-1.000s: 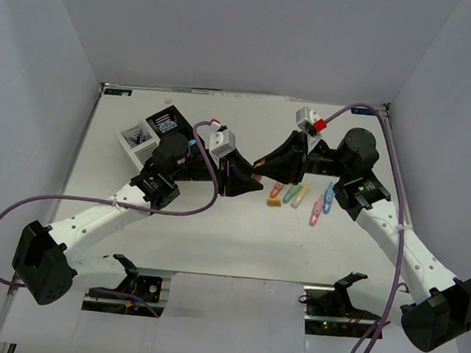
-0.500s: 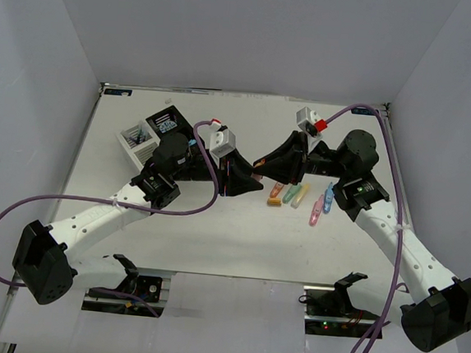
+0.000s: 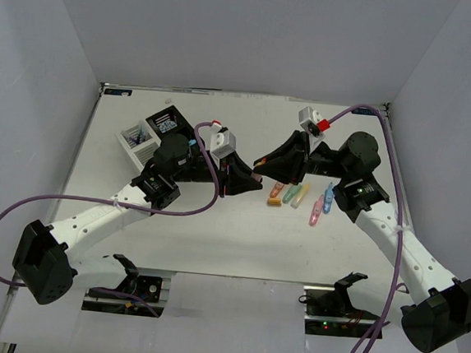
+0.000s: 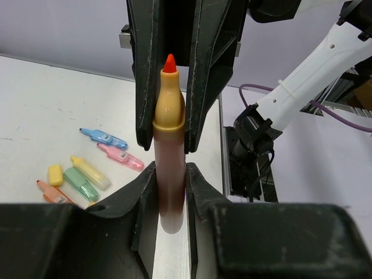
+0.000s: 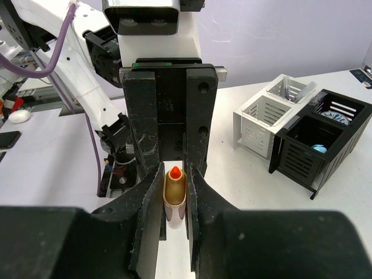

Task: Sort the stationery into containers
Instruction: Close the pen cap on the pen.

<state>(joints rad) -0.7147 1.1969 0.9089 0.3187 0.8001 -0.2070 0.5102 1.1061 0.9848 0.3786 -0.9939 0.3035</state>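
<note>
- Top view: five highlighters lie loose on the table, right of centre, unsorted; organiser cluster sits far left, well apart from them. Left gripper and right gripper meet tip to tip in the air over mid-table, both arms reaching inward.
- Left wrist view: orange-tipped marker upright, off the table; left gripper clamps its barrel low, right gripper clamps the neck above. Handover, both gripping.
- Right wrist view: marker end-on between the right gripper's jaws. Near black compartment holds a small blue item, blue-white tub in the one behind; white compartments unclear. Most sorting left, I judge.
</note>
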